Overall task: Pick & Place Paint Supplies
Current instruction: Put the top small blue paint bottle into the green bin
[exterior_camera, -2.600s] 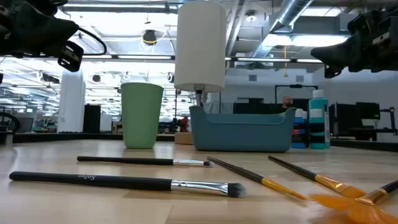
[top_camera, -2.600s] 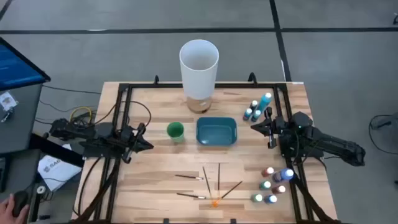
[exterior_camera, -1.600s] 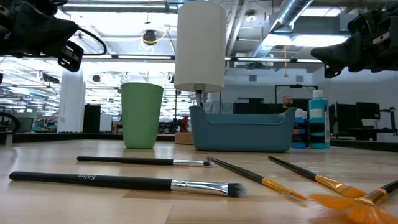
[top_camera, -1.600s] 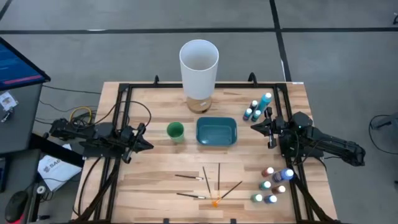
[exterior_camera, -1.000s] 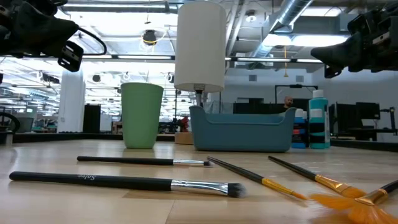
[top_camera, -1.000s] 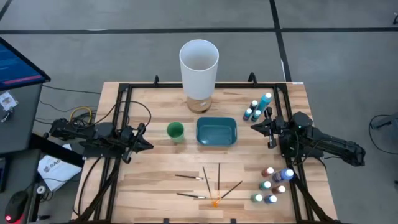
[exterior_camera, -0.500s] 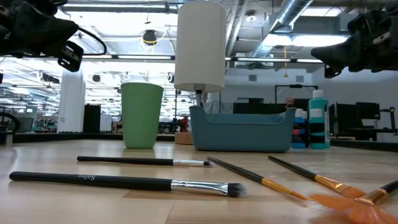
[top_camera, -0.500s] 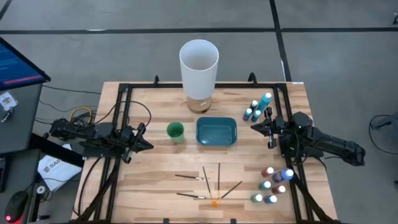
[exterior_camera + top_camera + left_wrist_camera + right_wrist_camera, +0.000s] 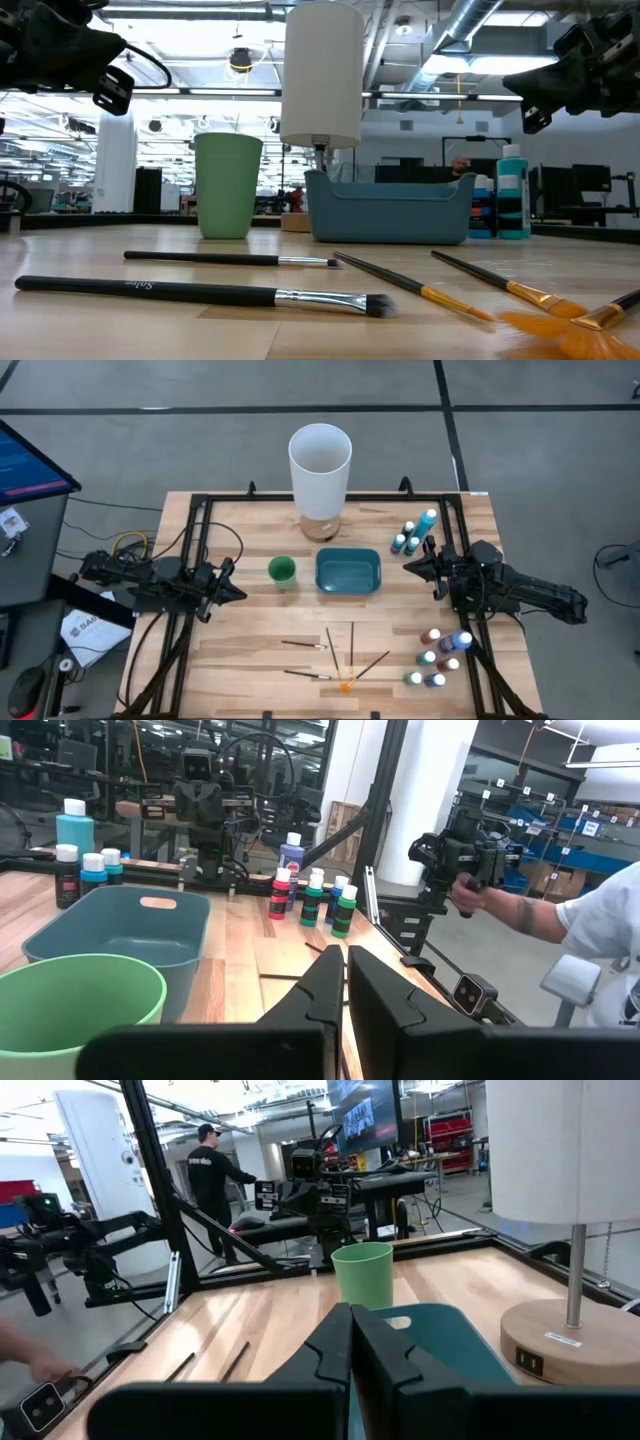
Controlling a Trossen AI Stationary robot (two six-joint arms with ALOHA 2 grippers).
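Several thin dark-handled brushes (image 9: 335,655) lie flat on the wooden table near its front edge, three with orange tips (image 9: 545,322). Small paint bottles stand upright in two groups at the right: one at the far right (image 9: 412,535), one at the near right (image 9: 438,657), which also shows in the left wrist view (image 9: 312,896). My left gripper (image 9: 235,592) hovers shut at the table's left, pointing level toward the green cup (image 9: 282,569). My right gripper (image 9: 408,565) hovers shut at the right, beside the blue bin (image 9: 348,572). Neither holds anything.
A tall white cylinder (image 9: 320,465) on a round wooden base stands at the far middle. A black frame (image 9: 205,510) runs along the table's sides. A person's arm (image 9: 560,915) shows beyond the table's front edge, and another person (image 9: 210,1165) stands in the room.
My right gripper has rolled a little about the line it points along, staying in place and shut. Nothing on the table has moved.
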